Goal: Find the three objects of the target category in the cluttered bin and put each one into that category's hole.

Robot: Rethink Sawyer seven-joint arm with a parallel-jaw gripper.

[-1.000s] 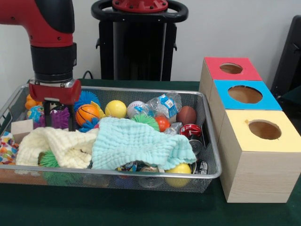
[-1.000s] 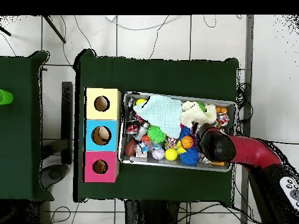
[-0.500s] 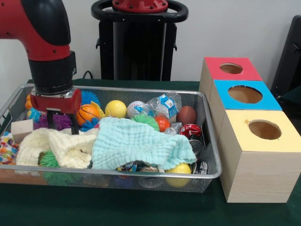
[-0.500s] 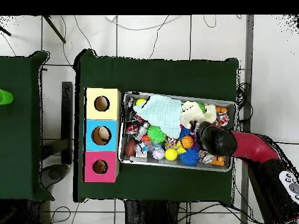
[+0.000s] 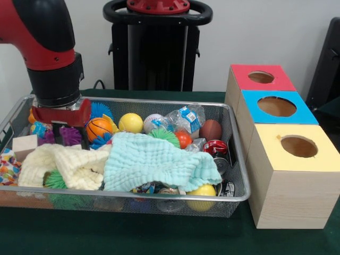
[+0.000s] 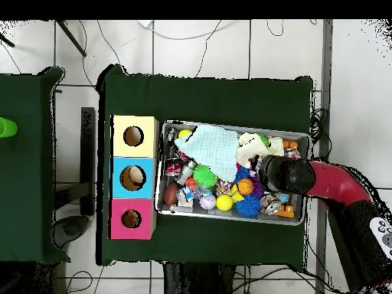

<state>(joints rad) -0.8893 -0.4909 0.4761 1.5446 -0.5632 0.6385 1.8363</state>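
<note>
The wire bin (image 5: 159,196) holds a heap of toys. My gripper (image 5: 69,136) hangs at its left end, over a purple spiky ball (image 5: 68,135) that sits between the open fingers (image 5: 54,134). Just right of it lies a small basketball (image 5: 98,127), then a yellow ball (image 5: 130,122), a baseball (image 5: 152,121) and a brown football (image 5: 211,129). A mint cloth (image 5: 154,162) and a cream cloth (image 5: 69,164) cover the front half. In the overhead view my wrist (image 6: 285,174) hides the gripper at the right end of the bin (image 6: 230,126).
Three boxes with round holes stand beside the bin: red (image 5: 241,74), blue (image 5: 255,114), yellow (image 5: 276,156). A wooden block (image 5: 24,144) and a green spiky ball (image 5: 54,179) lie near the gripper. Cans and another yellow ball (image 5: 202,191) sit at the bin's right end.
My gripper has hardly moved in the front view. Its fingers stay apart and nothing in the bin has moved.
</note>
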